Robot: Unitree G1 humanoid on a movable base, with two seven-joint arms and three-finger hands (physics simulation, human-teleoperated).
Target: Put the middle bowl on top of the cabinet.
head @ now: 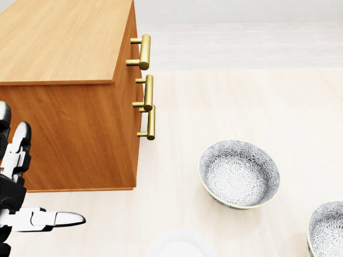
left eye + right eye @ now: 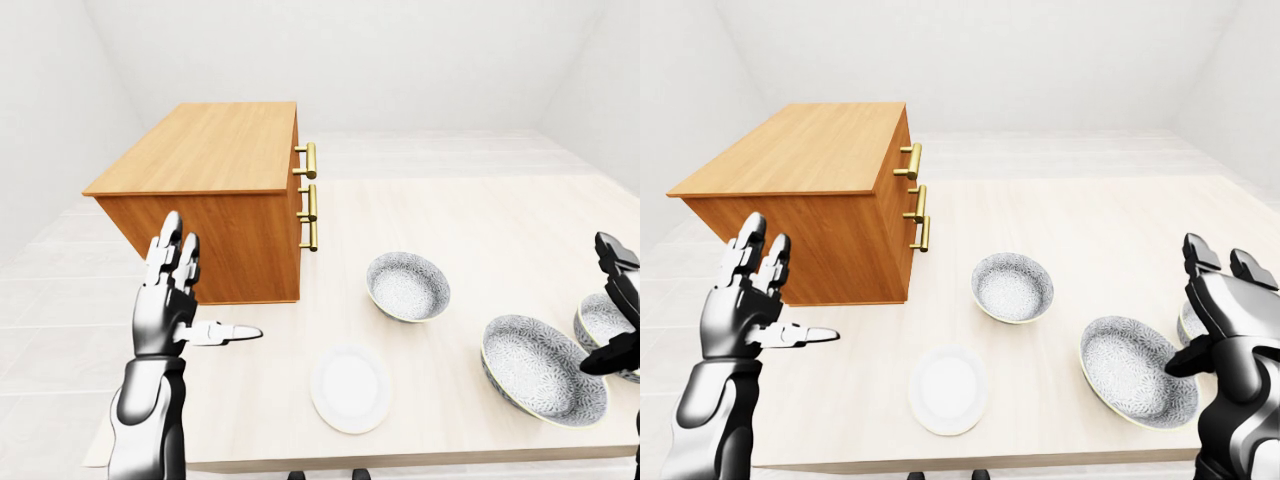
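Observation:
Three patterned grey bowls stand in a row on the pale table. The middle bowl [image 2: 1137,370] is the wide one, between the left bowl [image 2: 1011,286] and the right bowl [image 2: 603,322], which my right hand partly hides. My right hand [image 2: 1206,316] is open just right of the middle bowl, thumb near its rim, holding nothing. The wooden cabinet [image 2: 210,150] with brass handles [image 2: 310,196] stands at the table's upper left. Below it, near its side wall, my left hand [image 2: 205,290] is open and empty.
A white plate [image 2: 350,387] lies near the table's bottom edge, left of the middle bowl. The cabinet top is bare wood. In the head view the left bowl [image 1: 239,172], a bowl's rim at the bottom right [image 1: 326,227] and my left hand [image 1: 32,184] show.

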